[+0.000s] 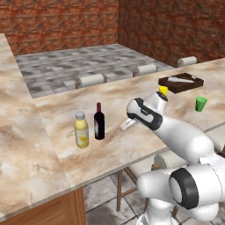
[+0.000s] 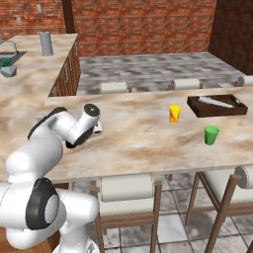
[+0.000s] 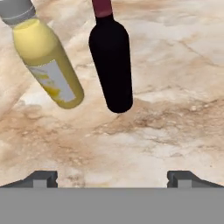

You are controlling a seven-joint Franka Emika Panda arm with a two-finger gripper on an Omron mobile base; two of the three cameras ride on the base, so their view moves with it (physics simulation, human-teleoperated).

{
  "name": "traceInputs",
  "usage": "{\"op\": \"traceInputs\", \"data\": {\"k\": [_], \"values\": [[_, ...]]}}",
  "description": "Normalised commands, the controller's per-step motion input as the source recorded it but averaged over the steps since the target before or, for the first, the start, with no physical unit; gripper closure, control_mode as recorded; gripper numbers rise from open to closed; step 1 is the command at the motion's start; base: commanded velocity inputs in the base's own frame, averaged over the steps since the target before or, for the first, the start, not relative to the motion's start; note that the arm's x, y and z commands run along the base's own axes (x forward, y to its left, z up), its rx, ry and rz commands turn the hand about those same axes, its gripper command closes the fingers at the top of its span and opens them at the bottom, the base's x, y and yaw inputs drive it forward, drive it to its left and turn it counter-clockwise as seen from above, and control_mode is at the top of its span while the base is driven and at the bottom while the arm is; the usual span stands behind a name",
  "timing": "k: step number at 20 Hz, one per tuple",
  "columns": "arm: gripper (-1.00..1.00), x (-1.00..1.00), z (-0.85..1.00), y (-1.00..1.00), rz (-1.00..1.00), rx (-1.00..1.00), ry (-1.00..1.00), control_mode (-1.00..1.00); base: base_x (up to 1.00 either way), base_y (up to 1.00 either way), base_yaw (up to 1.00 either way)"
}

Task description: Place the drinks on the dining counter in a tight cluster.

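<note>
In the hand view the gripper [image 3: 112, 178] has its fingertips [image 3: 41, 178] spread wide with nothing between them, only bare dining counter [image 3: 175, 109]; ahead of the tips, toward twelve o'clock, the wine bottle [image 3: 111, 65] stands upright, clear of both fingers; at its nine o'clock the juice bottle [image 3: 46, 63] stands upright too, just beside it, long axes vertical; farther along the counter, toward two o'clock of the bottles in the left base view, sit a yellow cup [image 1: 163, 91], a green cup [image 1: 201, 104] and a dark tray [image 1: 181, 82].
</note>
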Motion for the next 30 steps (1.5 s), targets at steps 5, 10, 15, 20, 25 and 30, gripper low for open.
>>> {"op": "traceInputs", "data": {"k": [5,10,15,20,25,30], "values": [[-1.00,0.00,0.21,0.04,-0.24,-0.32,0.26,-1.00,0.00,0.00,0.00],[-1.00,-0.02,0.02,0.00,-0.19,-0.17,0.00,-1.00,0.00,0.00,0.00],[-1.00,-0.33,0.00,-0.08,-0.11,-0.05,-0.03,-1.00,0.00,0.00,0.00],[-1.00,-0.64,-0.04,-0.19,-0.14,0.06,-0.18,-1.00,0.00,0.00,0.00],[-1.00,-0.82,0.12,-0.22,-0.09,0.11,-0.11,-1.00,0.00,0.00,0.00],[-1.00,-0.81,0.18,-0.17,-0.05,0.15,-0.13,-1.00,0.00,0.00,0.00]]}}
